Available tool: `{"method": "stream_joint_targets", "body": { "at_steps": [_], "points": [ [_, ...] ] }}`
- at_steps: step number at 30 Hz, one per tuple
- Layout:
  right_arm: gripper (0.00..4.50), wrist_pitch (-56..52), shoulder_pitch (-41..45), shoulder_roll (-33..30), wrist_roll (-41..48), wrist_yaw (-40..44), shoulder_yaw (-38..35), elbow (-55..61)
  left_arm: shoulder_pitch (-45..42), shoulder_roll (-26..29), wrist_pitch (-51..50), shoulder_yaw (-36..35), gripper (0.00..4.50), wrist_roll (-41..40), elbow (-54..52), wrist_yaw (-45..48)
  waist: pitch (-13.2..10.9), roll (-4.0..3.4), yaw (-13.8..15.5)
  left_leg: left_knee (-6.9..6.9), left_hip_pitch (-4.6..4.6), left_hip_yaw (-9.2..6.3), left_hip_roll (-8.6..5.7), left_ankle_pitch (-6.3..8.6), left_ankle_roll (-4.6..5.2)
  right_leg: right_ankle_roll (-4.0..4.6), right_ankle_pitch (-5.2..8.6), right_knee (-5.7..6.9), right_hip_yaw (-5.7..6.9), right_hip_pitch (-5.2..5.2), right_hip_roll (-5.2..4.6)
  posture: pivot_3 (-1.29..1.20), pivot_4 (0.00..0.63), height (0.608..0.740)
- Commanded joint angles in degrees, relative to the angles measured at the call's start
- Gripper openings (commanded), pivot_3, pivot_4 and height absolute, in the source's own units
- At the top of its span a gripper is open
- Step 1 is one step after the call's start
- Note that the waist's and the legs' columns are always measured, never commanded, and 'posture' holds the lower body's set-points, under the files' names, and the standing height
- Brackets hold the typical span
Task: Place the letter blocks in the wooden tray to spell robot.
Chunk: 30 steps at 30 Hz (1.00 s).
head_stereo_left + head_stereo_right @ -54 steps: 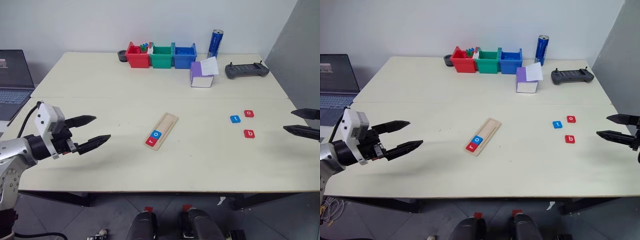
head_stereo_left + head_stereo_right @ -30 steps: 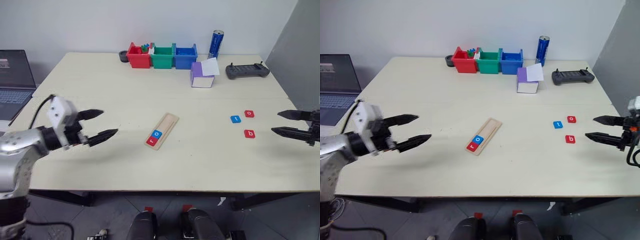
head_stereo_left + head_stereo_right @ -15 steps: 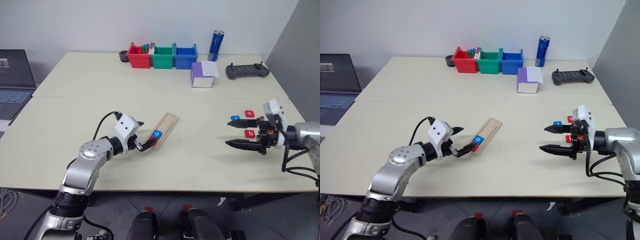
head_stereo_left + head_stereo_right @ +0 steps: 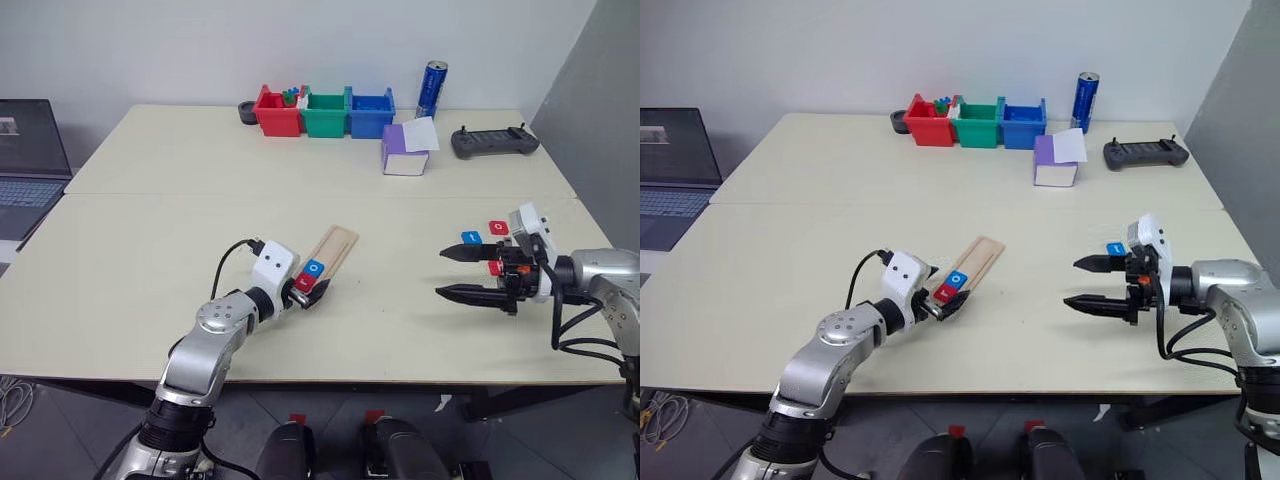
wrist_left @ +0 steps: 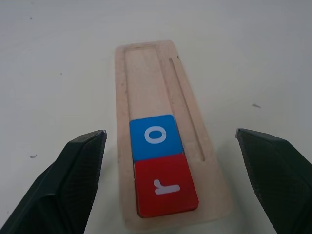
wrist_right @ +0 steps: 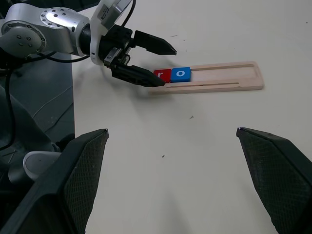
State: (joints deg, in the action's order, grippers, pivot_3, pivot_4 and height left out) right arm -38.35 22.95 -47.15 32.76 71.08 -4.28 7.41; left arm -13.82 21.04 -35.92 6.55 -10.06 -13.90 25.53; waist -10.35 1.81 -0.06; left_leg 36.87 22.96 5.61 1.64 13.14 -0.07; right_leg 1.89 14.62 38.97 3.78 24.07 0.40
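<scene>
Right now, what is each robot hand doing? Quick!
Left hand: open, holding nothing, its fingers on either side of the wooden tray's end.
Right hand: open, holding nothing.

Red tile [image 5: 166, 184] reads "r"; blue tile [image 5: 154, 137] beside it reads "o".

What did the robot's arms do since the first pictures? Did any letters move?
Both arms swung inward. The left gripper now sits open at the near end of the wooden tray, straddling it. The right gripper, open and empty, came in beside the loose blocks. Nothing was picked up. The r and o blocks stayed in the tray.
</scene>
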Motion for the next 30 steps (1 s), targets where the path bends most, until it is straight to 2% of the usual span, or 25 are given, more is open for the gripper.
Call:
{"method": "stream_joint_targets", "body": {
  "at_steps": [1, 13, 30],
  "points": [
    [4.47, -0.14, 0.59, 0.07, 1.37, -0.34, -0.32, 2.0, 0.25, -0.93, -0.28, -0.45, 4.5, 0.49, -2.0, -1.81, 0.0, 0.01, 0.01, 0.01, 0.01, 0.0, 0.0, 0.0, 0.0, 0.0, 0.0, 0.0, 0.0, 0.0, 0.0, 0.0, 0.15, 0.74],
    [4.47, 1.03, -0.08, 0.34, 0.23, -1.73, 0.44, 1.47, 0.35, -3.47, 0.45, 2.44, 4.5, 3.63, 0.67, -5.02, 0.0, 0.01, 0.02, 0.0, 0.01, -0.01, -0.01, 0.0, 0.01, 0.0, 0.0, -0.01, 0.01, 0.0, 0.0, 0.0, 0.15, 0.74],
    [4.47, 2.0, 0.32, 0.42, -0.05, -1.65, 1.0, 0.57, 1.05, -6.8, 0.54, -0.03, 4.5, 2.37, 1.46, -6.16, 0.0, 0.02, 0.02, 0.01, 0.0, -0.02, -0.02, 0.01, 0.01, 0.0, 0.0, -0.01, 0.01, -0.01, 0.0, 0.0, 0.15, 0.74]
  ]
}}
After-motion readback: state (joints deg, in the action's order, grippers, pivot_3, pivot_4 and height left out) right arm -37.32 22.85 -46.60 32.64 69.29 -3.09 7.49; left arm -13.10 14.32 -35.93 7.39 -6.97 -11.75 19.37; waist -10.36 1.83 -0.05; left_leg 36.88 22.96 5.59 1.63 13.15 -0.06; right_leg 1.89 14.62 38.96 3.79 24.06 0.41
